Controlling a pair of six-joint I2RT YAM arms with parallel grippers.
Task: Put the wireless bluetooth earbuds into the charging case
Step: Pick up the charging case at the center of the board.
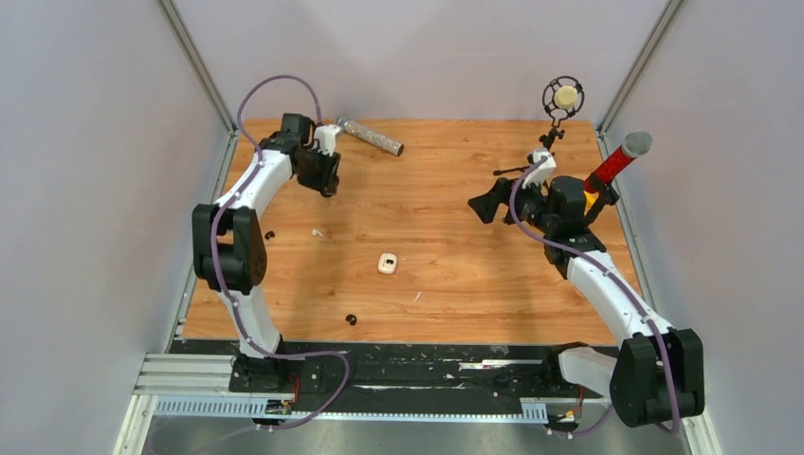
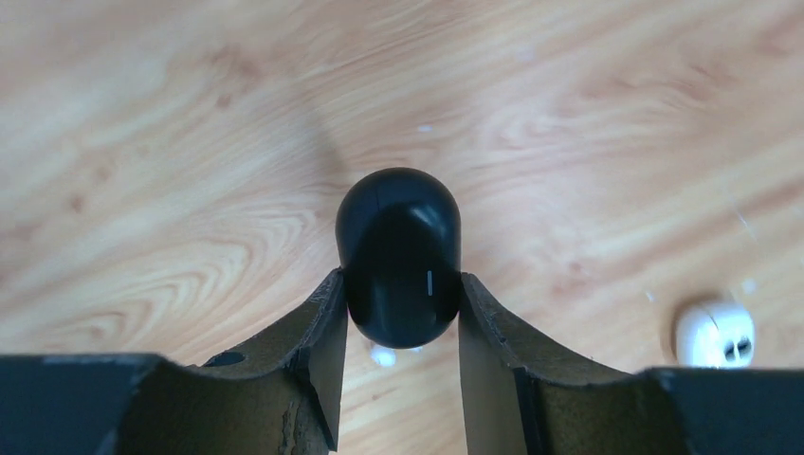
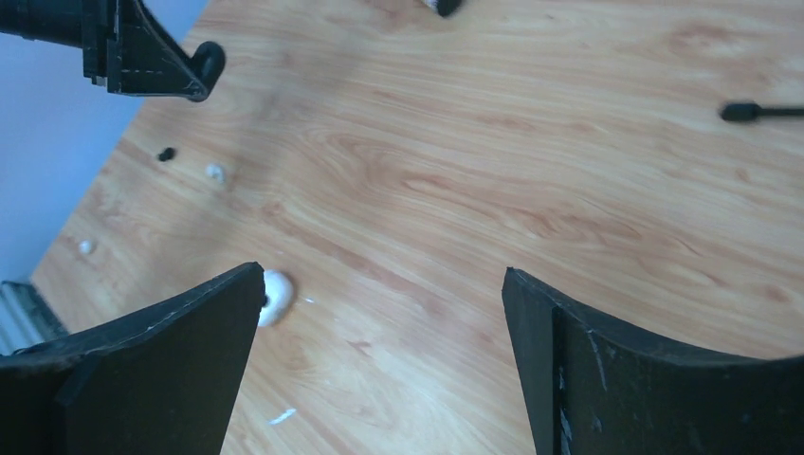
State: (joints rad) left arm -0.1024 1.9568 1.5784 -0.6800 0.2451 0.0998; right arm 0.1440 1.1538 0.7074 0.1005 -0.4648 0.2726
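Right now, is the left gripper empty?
No: the left wrist view shows the left gripper clamped on a black case, one finger pressed against each of its sides.

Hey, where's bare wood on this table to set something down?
Widest bare wood: far middle, between left gripper, gripping a black oval piece, and right gripper. Also near-right, beside the small white piece. Crowded: microphones far right.

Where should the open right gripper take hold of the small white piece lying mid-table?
Probably straight down from above, jaws closing on its two longer sides, across the narrower width. The white piece lies flat and low on the table, standing clear of other things, so only its rounded side walls offer purchase.
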